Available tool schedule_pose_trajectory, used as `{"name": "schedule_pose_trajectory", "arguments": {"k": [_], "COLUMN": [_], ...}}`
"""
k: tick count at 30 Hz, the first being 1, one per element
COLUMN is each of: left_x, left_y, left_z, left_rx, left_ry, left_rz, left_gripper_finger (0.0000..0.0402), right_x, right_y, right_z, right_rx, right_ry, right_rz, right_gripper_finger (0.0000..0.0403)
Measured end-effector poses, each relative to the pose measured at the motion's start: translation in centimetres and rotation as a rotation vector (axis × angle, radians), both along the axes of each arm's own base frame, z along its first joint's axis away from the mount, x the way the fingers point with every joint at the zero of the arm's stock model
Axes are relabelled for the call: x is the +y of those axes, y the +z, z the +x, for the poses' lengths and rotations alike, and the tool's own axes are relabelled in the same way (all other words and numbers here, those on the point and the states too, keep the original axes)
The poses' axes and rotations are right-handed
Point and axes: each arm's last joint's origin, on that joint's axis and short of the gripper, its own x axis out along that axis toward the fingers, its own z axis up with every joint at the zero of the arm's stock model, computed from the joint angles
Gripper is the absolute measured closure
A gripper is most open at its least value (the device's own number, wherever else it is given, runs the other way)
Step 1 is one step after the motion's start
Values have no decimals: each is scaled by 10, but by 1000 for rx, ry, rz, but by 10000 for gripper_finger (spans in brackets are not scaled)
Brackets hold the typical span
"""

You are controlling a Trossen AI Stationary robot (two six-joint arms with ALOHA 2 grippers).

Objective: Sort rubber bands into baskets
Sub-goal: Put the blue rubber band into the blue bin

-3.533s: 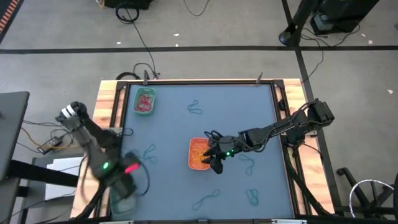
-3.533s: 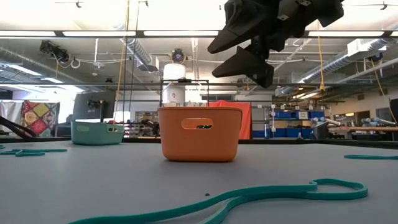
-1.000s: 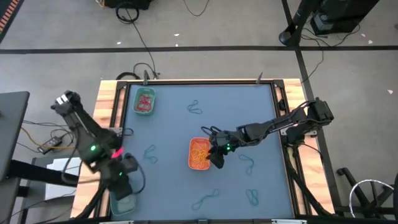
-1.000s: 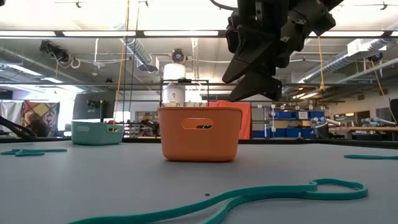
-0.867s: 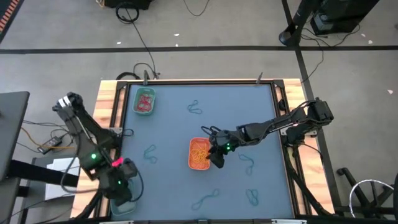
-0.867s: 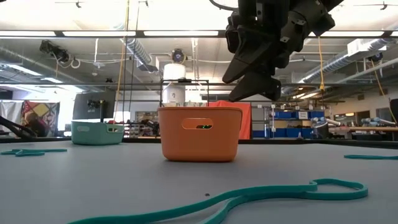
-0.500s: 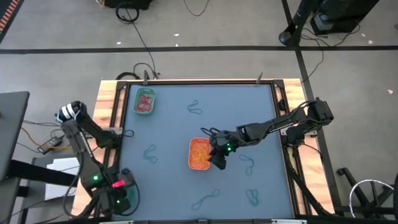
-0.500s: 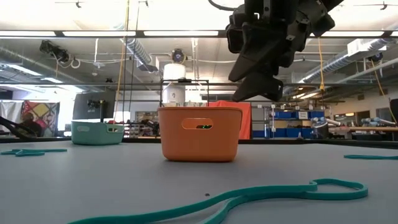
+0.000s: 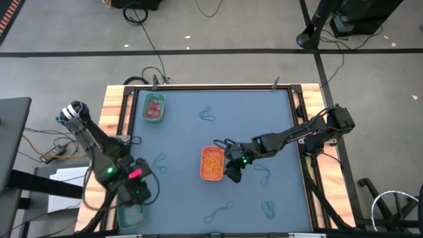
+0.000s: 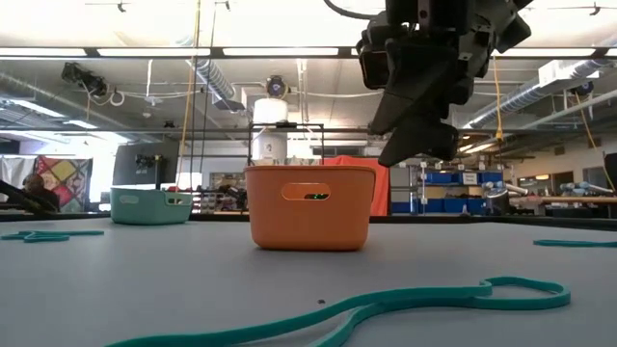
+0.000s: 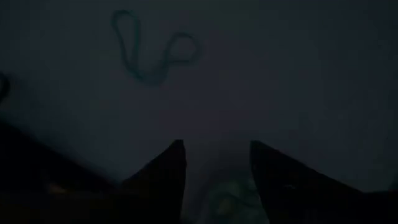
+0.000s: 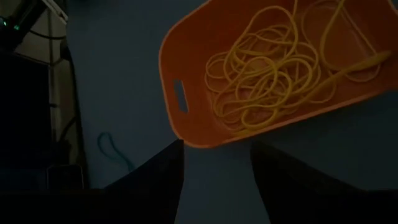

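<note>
Orange basket sits mid-tabletop with a tangle of yellow bands inside. Your right hand hovers just beside its right edge, fingers about half open and holding nothing. Your left hand is at the near left corner above the teal basket, fingers parted in the wrist view, nothing between them, with a bit of the basket showing just below. The green basket with red bands is at the far left. Loose teal bands are scattered flat on the tabletop, well apart from each other.
</note>
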Motion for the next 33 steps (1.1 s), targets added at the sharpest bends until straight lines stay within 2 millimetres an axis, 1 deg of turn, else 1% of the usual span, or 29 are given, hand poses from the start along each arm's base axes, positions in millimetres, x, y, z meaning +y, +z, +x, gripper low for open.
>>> {"name": "schedule_pose_trajectory", "arguments": {"k": [3,5,8,10,12,17,22,29,31,33], "left_x": [17,26,39,49,59,79,88,95,96,98], "left_y": [-12,-24,-40,-51,-61,-78,-92,-108,-112,-116], "left_z": [4,7,13,19,20,23,27,29,26,24], "left_rx": [-7,-16,-4,10,33,57,27,-31,-19,-6], "left_ry": [-51,-118,-223,-256,-287,-352,-416,-431,-457,-478], "left_rz": [13,13,-41,-61,-37,25,26,-32,-25,4], "left_gripper_finger": [220,220,220,220,220,220,220,221,229,245], "right_x": [-1,-1,-1,1,3,8,12,11,11,11], "right_y": [0,0,0,0,0,0,0,0,0,0], "right_z": [0,0,0,0,-1,-2,-3,-2,-2,-2], "right_rx": [7,10,20,26,31,50,56,56,57,57], "right_ry": [-22,-34,-60,-71,-74,-105,-130,-179,-182,-186], "right_rz": [15,25,48,63,73,112,122,119,120,120], "right_gripper_finger": [206,206,206,206,206,206,206,206,206,206]}}
